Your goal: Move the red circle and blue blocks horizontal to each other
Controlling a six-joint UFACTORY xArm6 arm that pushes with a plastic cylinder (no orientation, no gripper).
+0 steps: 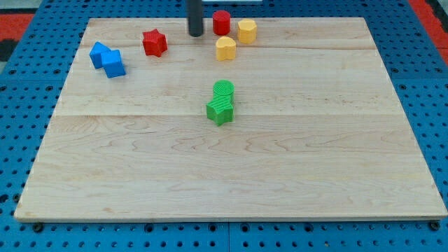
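Wooden board (231, 175) on a blue perforated surface (21, 140). My tip (195, 34) stands near the view's top edge of the board, rod upright and dark, running out of frame above. No jaws on this rig, just the bare rod end, so nothing clenched, released or grasped; the tip touches no block that I can make out. Red circle block (222, 22) sits just to the view's right of the tip, slightly toward the view's top, with a narrow gap showing between them. Further right of the tip, a yellow block (246, 31), rounded or many-sided, shape hard to fix, stands just beside the red circle. A second yellow block (225, 49) lies right of the tip and a little toward the view's bottom, near the first yellow but apart from it. To the view's left of the tip, a red star block (155, 43), near, slightly lower in the view. Well left of the tip, near the board's left edge, two blue blocks: one (100, 53) higher and further left, the other (113, 64) touching it on its lower right side; both look blocky, exact shapes unclear. Well below the tip toward the board's middle, a green round block (224, 89) and a green star-shaped block (220, 110) pressed together, the round one nearer the tip.
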